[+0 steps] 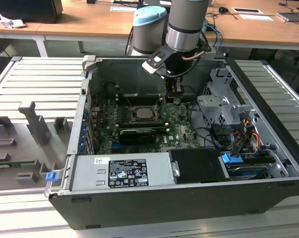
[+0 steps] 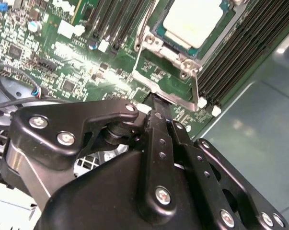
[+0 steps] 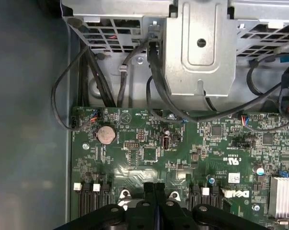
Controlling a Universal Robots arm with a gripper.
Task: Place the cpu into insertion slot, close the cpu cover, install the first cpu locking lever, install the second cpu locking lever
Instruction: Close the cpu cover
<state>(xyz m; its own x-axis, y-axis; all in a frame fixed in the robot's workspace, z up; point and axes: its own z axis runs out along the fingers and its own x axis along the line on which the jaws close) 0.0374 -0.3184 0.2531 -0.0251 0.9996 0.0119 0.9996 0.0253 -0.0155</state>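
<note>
While cpu point(image 2: 192, 21) lies flat, face up, in insertion slot point(image 2: 178, 53) | jaws pressed together, empty.

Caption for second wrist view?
Shut black gripper beside the silvery hinged frame plate next to the seated silver-beige square chip.

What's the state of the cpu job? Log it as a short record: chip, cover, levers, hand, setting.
cpu: lying in the insertion slot, metal face up
cpu cover: appears swung open beside the chip
locking lever: thin wire running along one side of the slot; cannot tell if it is latched
hand: shut, nothing between the fingers, tips beside a corner of the slot; contact cannot be told
setting: open computer case lying on its side, arm reaching in from above
</note>
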